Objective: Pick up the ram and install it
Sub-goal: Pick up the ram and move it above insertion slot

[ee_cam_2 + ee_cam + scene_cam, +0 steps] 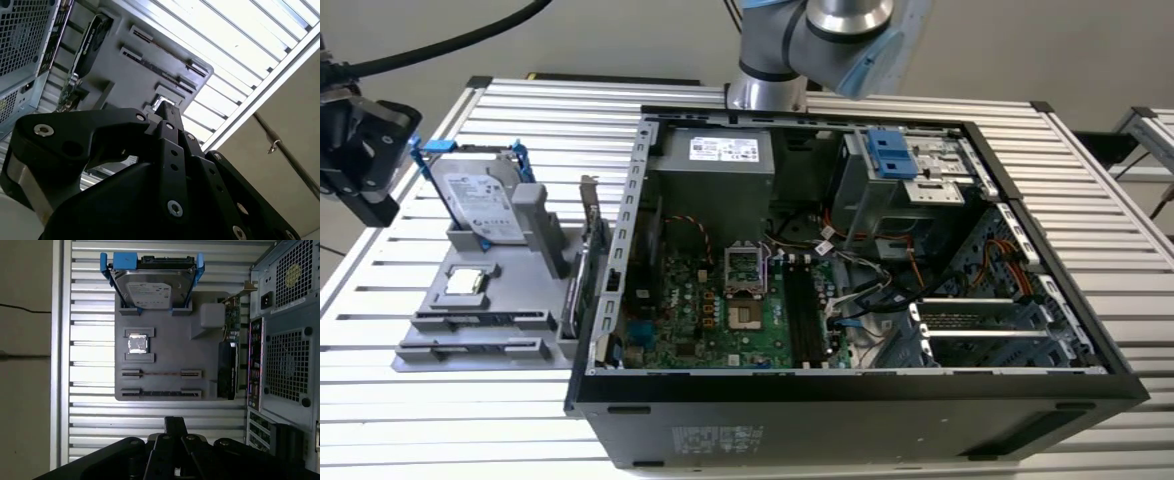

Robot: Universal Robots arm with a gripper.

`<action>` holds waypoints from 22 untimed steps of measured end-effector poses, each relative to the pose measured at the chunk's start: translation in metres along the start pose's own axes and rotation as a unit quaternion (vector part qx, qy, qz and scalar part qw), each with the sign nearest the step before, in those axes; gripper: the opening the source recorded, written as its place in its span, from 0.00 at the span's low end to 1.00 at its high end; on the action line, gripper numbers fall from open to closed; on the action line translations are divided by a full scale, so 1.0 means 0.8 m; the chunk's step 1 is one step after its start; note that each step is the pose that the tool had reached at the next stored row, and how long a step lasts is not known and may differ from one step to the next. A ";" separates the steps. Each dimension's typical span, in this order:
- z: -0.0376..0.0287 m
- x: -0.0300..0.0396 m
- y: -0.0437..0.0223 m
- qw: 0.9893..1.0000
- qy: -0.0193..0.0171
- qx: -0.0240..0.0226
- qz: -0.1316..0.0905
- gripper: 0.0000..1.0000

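Two rams (160,373) on edge in gray tray (170,347) slots, just beside tray's processor chip (138,343) | gripper (175,423) clenched, empty, high above tray's slotted end | risk: skewed approach could knock thin stick askew or miss it

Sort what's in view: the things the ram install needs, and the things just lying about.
For the job:
- ram, edge-on in the grey tray
- gripper, above the tray
- black memory slots in the open computer case

Lying about:
- hard drive with blue rails
- processor chip
- expansion card
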State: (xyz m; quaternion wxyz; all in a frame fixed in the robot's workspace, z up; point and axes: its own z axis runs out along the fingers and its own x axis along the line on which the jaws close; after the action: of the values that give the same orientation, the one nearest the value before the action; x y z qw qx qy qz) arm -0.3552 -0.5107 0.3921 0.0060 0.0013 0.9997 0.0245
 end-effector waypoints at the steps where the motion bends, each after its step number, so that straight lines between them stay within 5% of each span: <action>1: -0.0001 0.0001 0.0001 1.000 0.000 0.000 0.003 0.00; 22: 0.0001 0.0009 0.0000 0.998 -0.003 0.001 0.066 0.00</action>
State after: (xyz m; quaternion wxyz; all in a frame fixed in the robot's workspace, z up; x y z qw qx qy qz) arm -0.3560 -0.5107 0.3920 0.0077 0.0677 0.9974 0.0241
